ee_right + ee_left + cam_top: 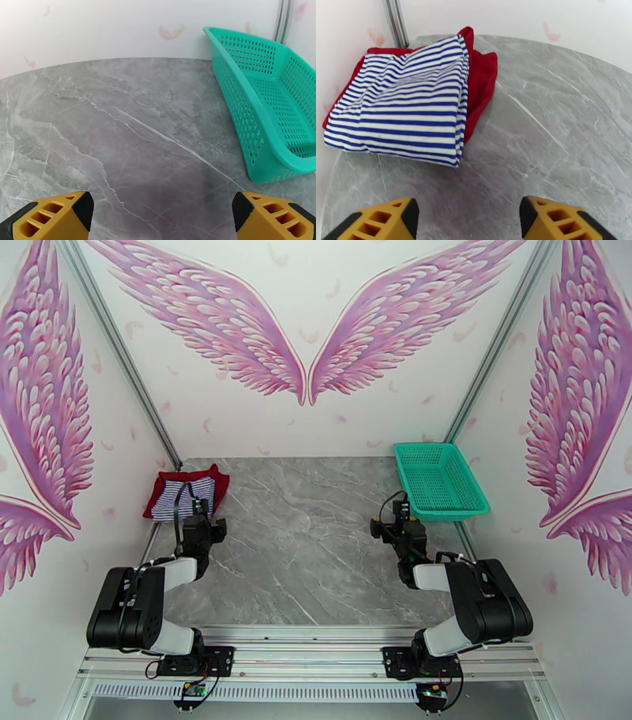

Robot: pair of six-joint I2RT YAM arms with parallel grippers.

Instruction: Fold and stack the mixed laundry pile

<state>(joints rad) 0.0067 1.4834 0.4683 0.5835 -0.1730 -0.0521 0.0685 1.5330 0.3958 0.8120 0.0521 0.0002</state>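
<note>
Left jaws, right jaws wide apart, gripping nothing; striped shirt folded atop red T-shirt, outside teal basket

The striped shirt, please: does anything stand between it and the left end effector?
Nothing visible does; only bare table separates the left end effector from the striped shirt, which lies on the red T-shirt.

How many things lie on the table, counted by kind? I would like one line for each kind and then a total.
Garments: 2, the striped shirt lying on top of the dark red T-shirt
Baskets: 1, the teal mesh basket
Total: 3
</note>
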